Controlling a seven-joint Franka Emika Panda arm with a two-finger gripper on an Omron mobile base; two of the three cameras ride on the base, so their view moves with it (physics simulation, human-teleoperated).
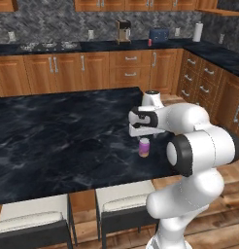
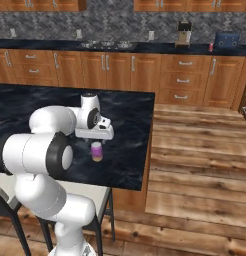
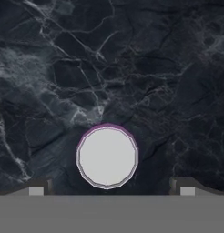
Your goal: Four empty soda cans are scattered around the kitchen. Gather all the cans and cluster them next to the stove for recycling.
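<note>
A small pinkish soda can (image 1: 144, 147) (image 2: 97, 151) stands upright on the black marbled island counter (image 1: 63, 136), near its right front corner. My gripper (image 1: 143, 136) (image 2: 96, 138) hangs straight above it, pointing down, open and holding nothing. In the hand view the can's silvery top (image 3: 107, 156) lies between the two fingertips (image 3: 36, 189), which stand wide apart on either side. A second, red can (image 1: 149, 42) (image 2: 211, 47) stands on the back counter beside the toaster. The stove (image 1: 46, 46) (image 2: 107, 45) is set into the back counter further left.
A coffee machine (image 1: 123, 31) (image 2: 184, 34), a blue toaster (image 1: 159, 34) (image 2: 226, 40) and a paper towel roll (image 1: 197, 32) line the back counter. Two stools (image 1: 31, 223) (image 1: 124, 204) stand under the island's front edge. Wood floor (image 2: 195, 160) lies right of the island.
</note>
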